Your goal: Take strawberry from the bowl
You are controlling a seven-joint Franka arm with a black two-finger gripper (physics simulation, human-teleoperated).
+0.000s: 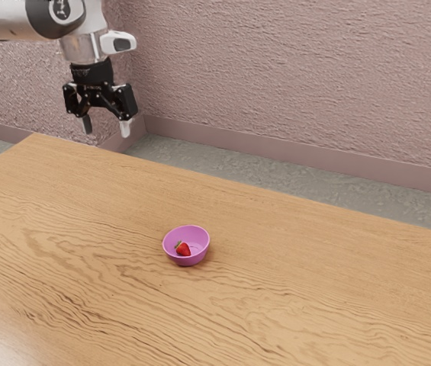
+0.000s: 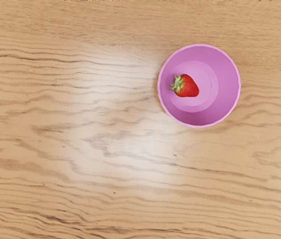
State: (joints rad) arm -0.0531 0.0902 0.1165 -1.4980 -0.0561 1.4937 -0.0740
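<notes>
In the exterior view my gripper (image 1: 107, 128) hangs high at the upper left, its two fingers spread apart with nothing between them. The pink bowl (image 1: 196, 258) stands upright on the table, lower than the gripper and well toward the exterior view's right of it. Inside lies the red strawberry (image 1: 184, 249) with its green leaves. From above, in the wrist view, the strawberry (image 2: 187, 86) rests on its side on the floor of the bowl (image 2: 227, 87), off-centre and close to the wall on its leafy side.
The wooden table (image 1: 299, 290) spreads under the bowl, its far edge running diagonally across the exterior view. Behind it are a grey floor (image 1: 276, 175) and a rough pinkish wall (image 1: 299, 76).
</notes>
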